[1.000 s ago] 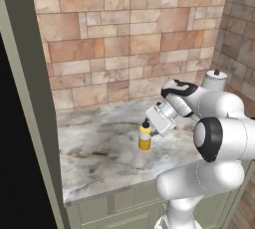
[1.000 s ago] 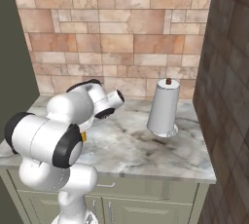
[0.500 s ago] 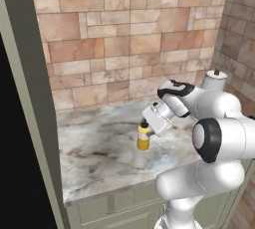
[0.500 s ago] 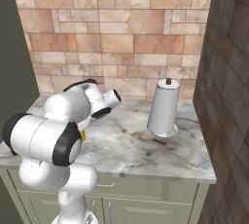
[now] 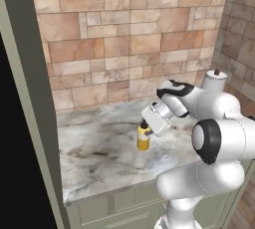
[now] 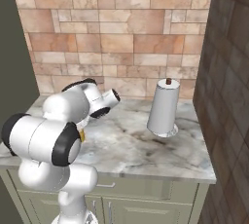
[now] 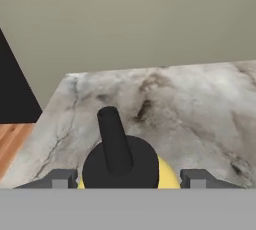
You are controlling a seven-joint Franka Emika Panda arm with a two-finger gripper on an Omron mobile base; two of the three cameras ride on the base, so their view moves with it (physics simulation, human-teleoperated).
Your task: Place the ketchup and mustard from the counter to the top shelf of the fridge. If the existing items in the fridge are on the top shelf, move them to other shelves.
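The mustard (image 5: pixel 143 141), a slim yellow bottle with a black pointed nozzle, stands upright on the marbled counter (image 5: pixel 99 158). My gripper (image 5: pixel 146 129) reaches it from the right at nozzle height. In the hand view the mustard (image 7: pixel 168 175) sits between the two fingertips (image 7: pixel 64 179), which lie against its sides with no visible gap. A sliver of the mustard (image 6: pixel 82 136) peeks out behind my arm in the right base view. The ketchup, the fridge's shelves and the existing items are out of view.
A paper towel roll (image 6: pixel 164 107) stands upright on the counter (image 6: pixel 141 147) to the right of my arm. A tall grey-green panel (image 5: pixel 35 123) with black beyond it bounds the counter's left end. A dark brick wall (image 6: pixel 228 96) closes the right end.
The fingers have drawn in from wide open onto the mustard's sides. The hand edged slightly closer to the bottle; the bottle itself has shifted slightly to the left.
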